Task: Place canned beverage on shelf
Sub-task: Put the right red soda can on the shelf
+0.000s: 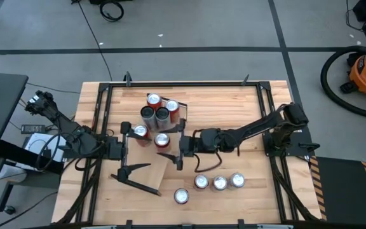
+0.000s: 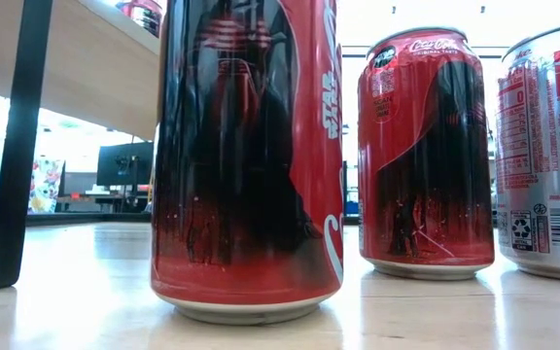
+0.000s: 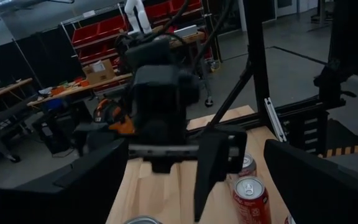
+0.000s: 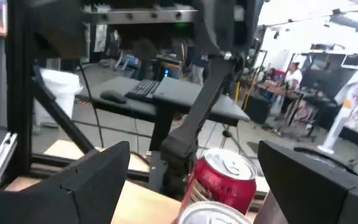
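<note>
Pale wood shelf (image 1: 154,124) already carries several cans. Right gripper (image 1: 182,145) stands wide open, empty — a can (image 4: 224,174) sits upright between its fingers. Left gripper (image 1: 124,140) (also wide open, empty) waits opposite. Judged best practice: withdraw level, avoiding contact.

The wooden tabletop (image 1: 234,108) carries four loose cans (image 1: 219,183) beside the raised shelf (image 1: 170,124) bearing six.

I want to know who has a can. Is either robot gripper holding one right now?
No. The left gripper and the right gripper are both open, either side of two cans on the shelf. Neither grips anything.
</note>
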### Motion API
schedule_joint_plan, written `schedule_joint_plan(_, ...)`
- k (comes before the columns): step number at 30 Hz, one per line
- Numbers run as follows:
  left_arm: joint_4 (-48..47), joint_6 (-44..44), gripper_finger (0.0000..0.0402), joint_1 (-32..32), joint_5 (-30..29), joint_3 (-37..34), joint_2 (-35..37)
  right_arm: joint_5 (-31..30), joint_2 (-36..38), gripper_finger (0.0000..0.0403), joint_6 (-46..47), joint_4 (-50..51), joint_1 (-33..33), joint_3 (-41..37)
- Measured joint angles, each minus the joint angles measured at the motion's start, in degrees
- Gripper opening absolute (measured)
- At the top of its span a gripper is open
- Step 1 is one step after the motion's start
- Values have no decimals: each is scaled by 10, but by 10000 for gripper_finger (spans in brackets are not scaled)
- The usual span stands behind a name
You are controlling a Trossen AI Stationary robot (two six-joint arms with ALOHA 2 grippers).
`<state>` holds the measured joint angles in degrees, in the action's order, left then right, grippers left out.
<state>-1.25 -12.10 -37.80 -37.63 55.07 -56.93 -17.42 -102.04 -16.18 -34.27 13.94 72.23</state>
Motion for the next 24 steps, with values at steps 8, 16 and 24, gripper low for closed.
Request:
schedule_joint_plan(8,-5,4,387,0,-8,0,0,-152,61,358,29,196,51,0)
schedule_joint_plan(16,10,5,387,0,-26,0,0,-235,26,346,149,283,73,-1)
schedule_joint_plan(24,10,5,387,0,-30,0,0,-236,-31,345,150,247,48,-1)
